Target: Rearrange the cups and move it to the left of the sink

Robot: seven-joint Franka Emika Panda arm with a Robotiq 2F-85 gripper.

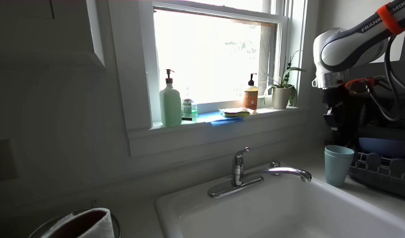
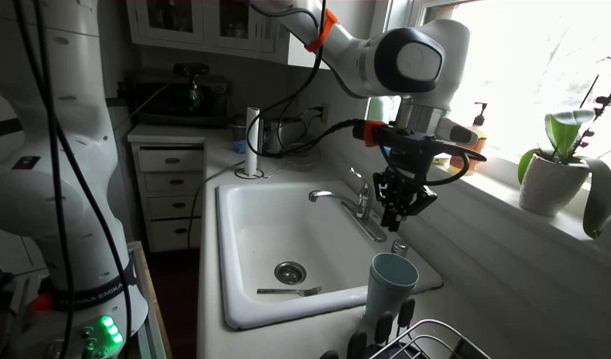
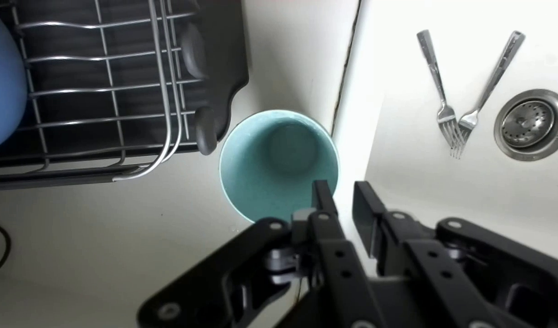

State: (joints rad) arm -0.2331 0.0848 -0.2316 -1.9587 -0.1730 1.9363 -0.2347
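White and jointed, the robot arm [image 2: 354,62] reaches over the pale tabletop [image 2: 275,341] that holds a white sink [image 2: 285,310], as we see in both exterior views. A dark dish rack [image 3: 222,50] stands beside the sink; a chrome faucet [image 1: 238,168] rises from the sink's rim. Between that rim and the rack we find the cups [image 1: 337,170], upright and nested on the tabletop, two lips showing in an exterior view; whether they touch the sink, we cannot say. In the wrist view we make out two forks [image 3: 446,116] lying in the sink with their tines overlapping, beside the drain [image 3: 527,125]. Held higher than the sink's rim and the cups, the fingers [image 3: 367,205] stand slightly apart, a narrow gap between their tips.
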